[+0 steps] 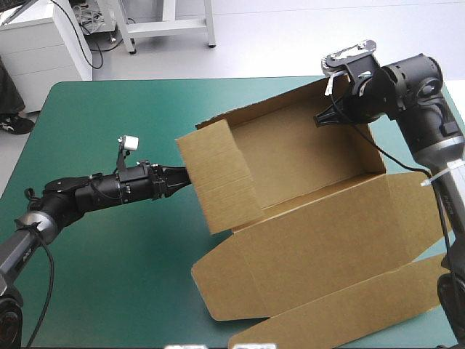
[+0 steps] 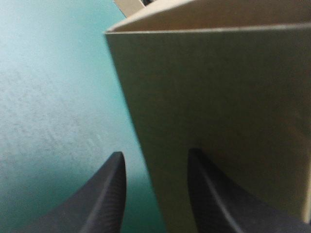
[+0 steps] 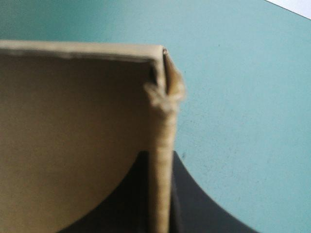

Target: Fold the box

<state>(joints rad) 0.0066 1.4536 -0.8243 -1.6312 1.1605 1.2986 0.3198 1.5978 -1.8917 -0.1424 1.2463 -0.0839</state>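
The box is sitting right of centre on the teal-green counter, taking shape as an open tray, and both arms are working it at once. The left pincer is reaching in level against the outside of the left wall; in its wrist view its black fingers are standing half open, one lying over the brown face and the other over bare cover, so I'm reading this as a push or a steadying touch, not a grip. The right pincer is coming down on the far right corner, and its wrist view is showing it clenched on the wall there, the board edge pinched between the fingers just below a crumpled tip. As for progress: the far wall and the left wall are standing, the floor is lying flat, and the lid is lying spread toward the near edge with its flaps out. The left wall is looking loose, flaring outward, so I'm judging the job roughly half done, with that end waiting to be folded over and tucked and the corners waiting to be squared.
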